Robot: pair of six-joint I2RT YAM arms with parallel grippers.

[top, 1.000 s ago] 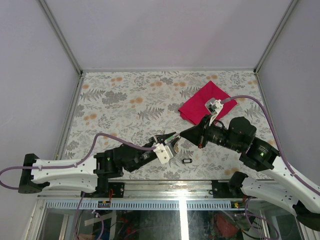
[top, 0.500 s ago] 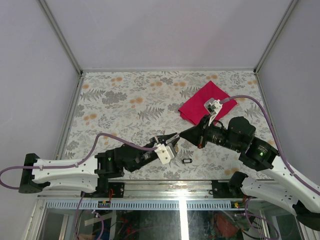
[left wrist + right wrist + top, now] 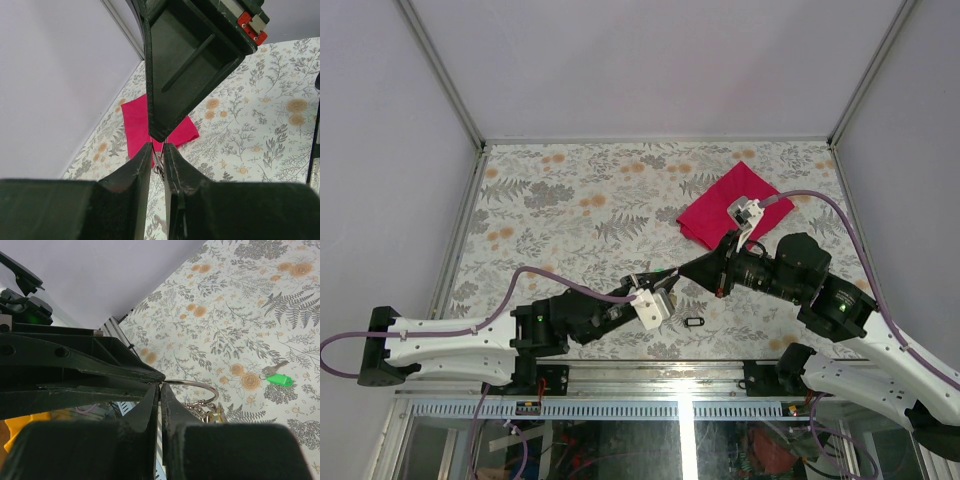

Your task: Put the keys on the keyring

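My right gripper is shut on the keyring, a thin silver loop held up above the table. A short chain and some keys, one pale yellow, hang from the loop. My left gripper meets it tip to tip from the left. In the left wrist view its fingers stand a narrow slit apart, with the keyring wire running down between them. I cannot tell whether they pinch it. One black-framed key tag lies on the table just in front of both grippers.
A red cloth lies at the back right of the flowered table. A metal key with a green tag lies on the table beyond the ring. Grey walls close in the left, back and right sides.
The left gripper has crept slightly right and up against the right gripper's tip, and its jaws have narrowed. The right arm has stayed put with the ring.
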